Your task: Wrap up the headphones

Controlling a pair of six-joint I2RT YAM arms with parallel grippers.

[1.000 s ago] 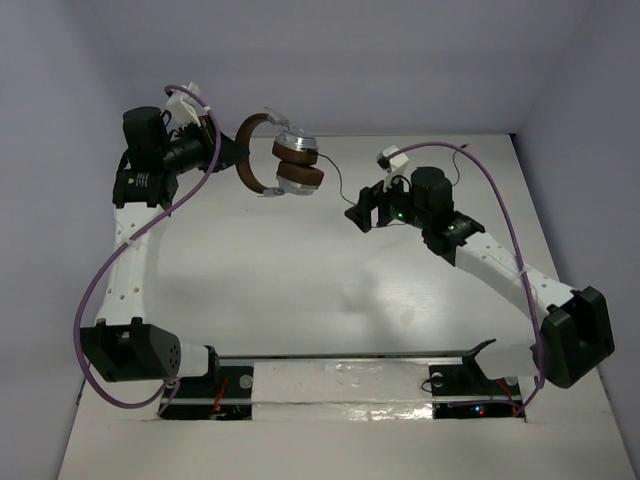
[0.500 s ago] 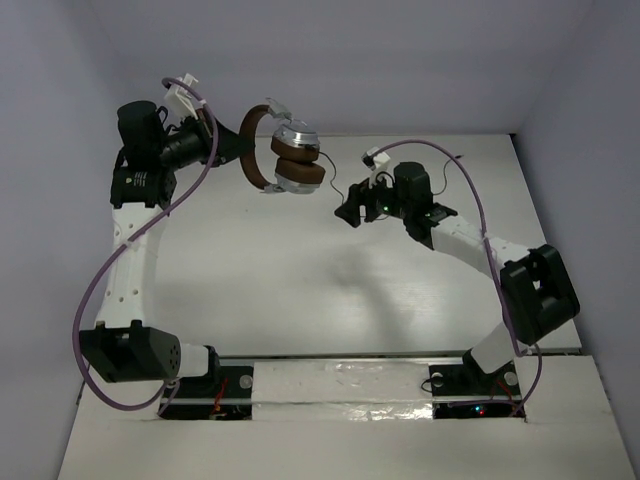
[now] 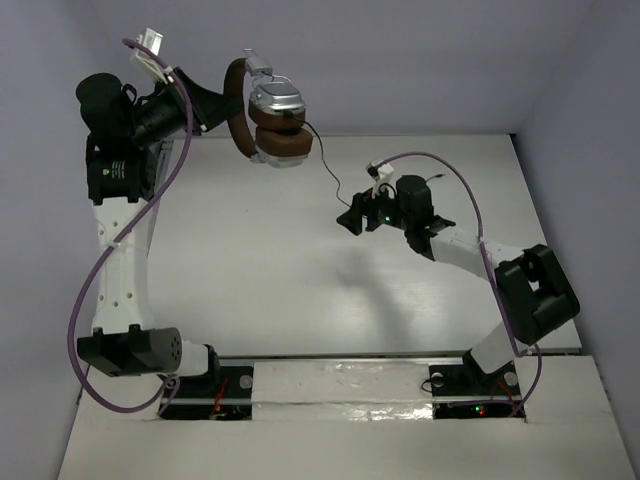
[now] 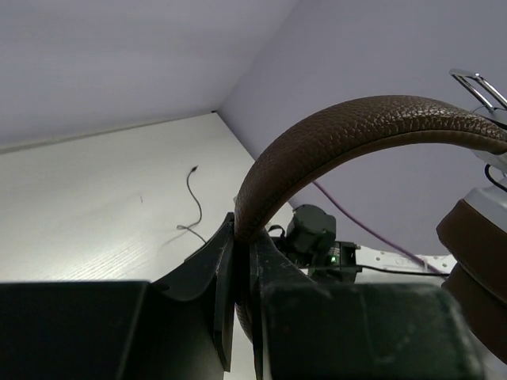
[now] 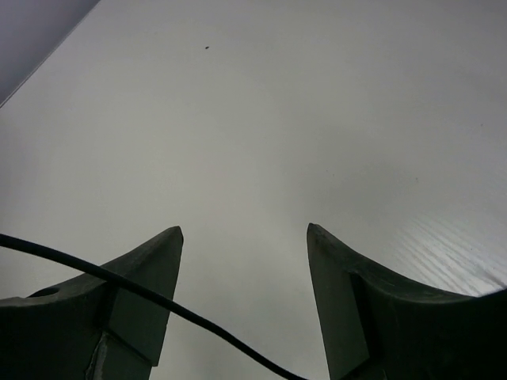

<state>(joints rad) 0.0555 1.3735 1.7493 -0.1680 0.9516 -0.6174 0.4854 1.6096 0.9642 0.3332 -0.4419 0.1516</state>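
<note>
The headphones (image 3: 268, 112) hang in the air at the back left, with brown headband, brown ear pads and silver earcups. My left gripper (image 3: 222, 104) is shut on the brown headband (image 4: 333, 134), high above the table. A thin dark cable (image 3: 330, 175) runs down from the earcups to the table by my right gripper (image 3: 350, 220). My right gripper is open and low over the table at centre right. In the right wrist view the cable (image 5: 158, 305) crosses between the open fingers (image 5: 154, 269), near their base.
The white table (image 3: 260, 270) is bounded by grey walls at the back and sides. Purple arm cables (image 3: 100, 270) loop beside each arm. The arm bases stand at the near edge.
My left gripper has lifted the headphones up and to the left. My right arm has come down, its gripper sinking and shifting slightly left, and the cable now stretches down to it.
</note>
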